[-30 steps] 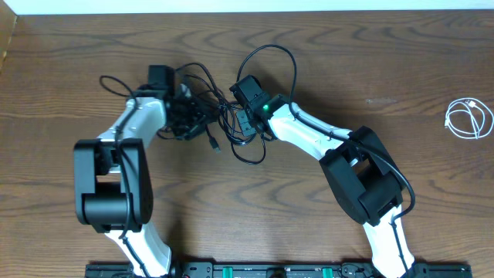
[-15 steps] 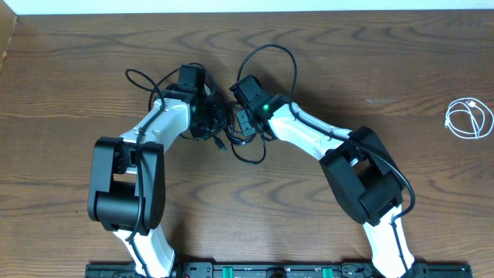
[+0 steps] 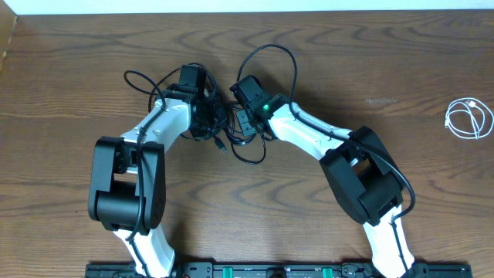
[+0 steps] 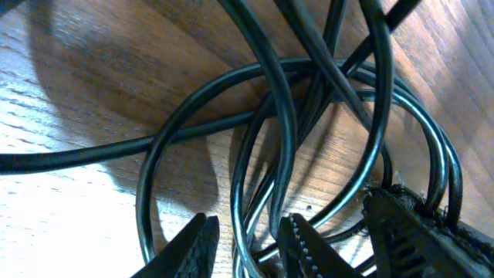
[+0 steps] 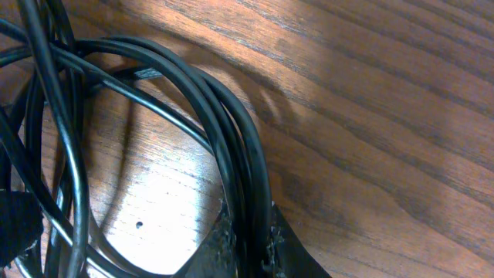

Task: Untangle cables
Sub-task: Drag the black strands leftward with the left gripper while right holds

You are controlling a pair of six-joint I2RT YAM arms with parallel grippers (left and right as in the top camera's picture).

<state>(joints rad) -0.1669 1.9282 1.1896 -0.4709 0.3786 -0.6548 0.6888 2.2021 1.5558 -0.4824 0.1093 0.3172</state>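
- Currently the left gripper (image 4: 247,249) is standing partly parted, its two fingertips straddling thin strands of the black cables (image 4: 287,123) without visibly pinching them.
- The right gripper (image 5: 248,249) is clenching a bundle of those same black strands, which are running up and away from between its tips.
- Around both sets of jaws the black cables are lying in crossed, overlapping loops on the table (image 3: 386,46), left of centre and toward the far edge, with the two grippers sitting near each other on either side of the knot.
- The right arm's own wiring is arching toward the far side beyond the arm, and a loop of the black cables is sagging toward the near side of it.
- Well apart at the right edge, the white cable (image 3: 468,120) is lying coiled by itself, so that part of the job is looking finished.
- Judging by the crossings, the black pair is not yet separated, and most of the work is lying ahead.
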